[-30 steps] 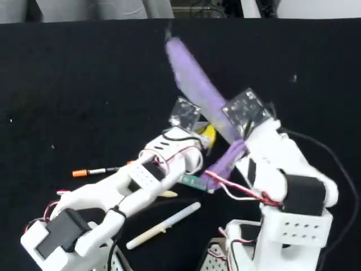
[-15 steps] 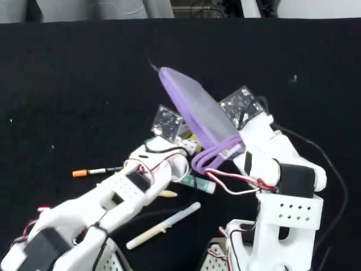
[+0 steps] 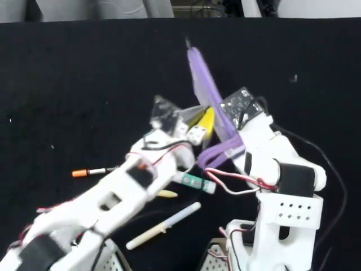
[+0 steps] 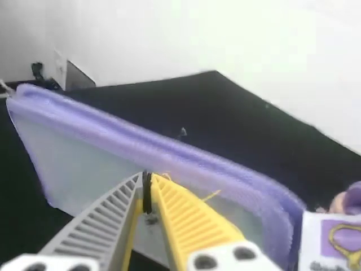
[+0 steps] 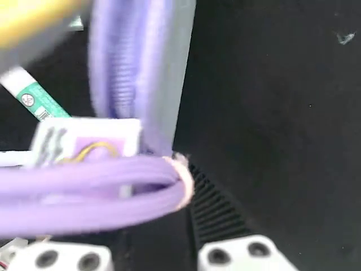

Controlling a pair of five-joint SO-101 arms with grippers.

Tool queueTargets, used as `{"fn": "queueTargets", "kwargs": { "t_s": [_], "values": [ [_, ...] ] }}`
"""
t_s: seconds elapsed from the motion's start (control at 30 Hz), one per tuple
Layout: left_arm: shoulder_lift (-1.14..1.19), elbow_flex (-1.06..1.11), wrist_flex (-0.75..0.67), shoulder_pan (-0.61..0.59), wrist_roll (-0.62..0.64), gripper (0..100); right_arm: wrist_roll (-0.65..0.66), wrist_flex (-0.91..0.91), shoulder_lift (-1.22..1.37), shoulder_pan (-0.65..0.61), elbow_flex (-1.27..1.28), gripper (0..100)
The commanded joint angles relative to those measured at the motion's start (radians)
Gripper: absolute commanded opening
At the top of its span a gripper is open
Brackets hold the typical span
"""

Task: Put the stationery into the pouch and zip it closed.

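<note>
The purple translucent zip pouch (image 3: 202,84) is held off the black table (image 3: 84,73), edge-on. Its long axis runs from the near end at the right gripper (image 3: 234,148) to the far end, leaning slightly left. The right gripper is clamped on the near end. The left gripper (image 4: 145,180) has its fingers pressed together, tips against the pouch's left face. On the table to the near left lie an orange-capped pen (image 3: 93,171), a cream pen (image 3: 163,227) and a green-labelled white tube (image 3: 194,182).
</note>
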Motion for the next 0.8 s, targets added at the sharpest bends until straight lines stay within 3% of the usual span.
{"fn": "queueTargets", "kwargs": {
  "t_s": [0.0, 0.17, 0.27, 0.4, 0.6, 0.77],
  "values": [
    [0.267, -0.271, -0.025, 0.038, 0.002, 3, 0.002, 0.015, -0.013, -0.002, -0.007, 1.2],
    [0.466, -0.455, -0.026, 0.111, 0.002, 3, 0.002, 0.009, -0.013, 0.003, -0.01, 1.2],
    [0.506, -0.458, -0.025, 0.134, 0.002, 3, 0.002, 0.008, -0.013, 0.005, -0.01, 1.2],
    [0.486, -0.374, -0.025, 0.073, -0.005, 3, 0.002, -0.015, -0.013, 0.005, -0.005, 1.2],
    [0.224, -0.136, -0.025, -0.091, 0.002, 3, -0.006, -0.06, -0.007, -0.003, -0.004, 1.2],
    [-0.143, 0.159, -0.021, -0.143, -0.003, 3, -0.084, -0.127, -0.004, -0.032, 0.007, 1.3]
  ]
}}
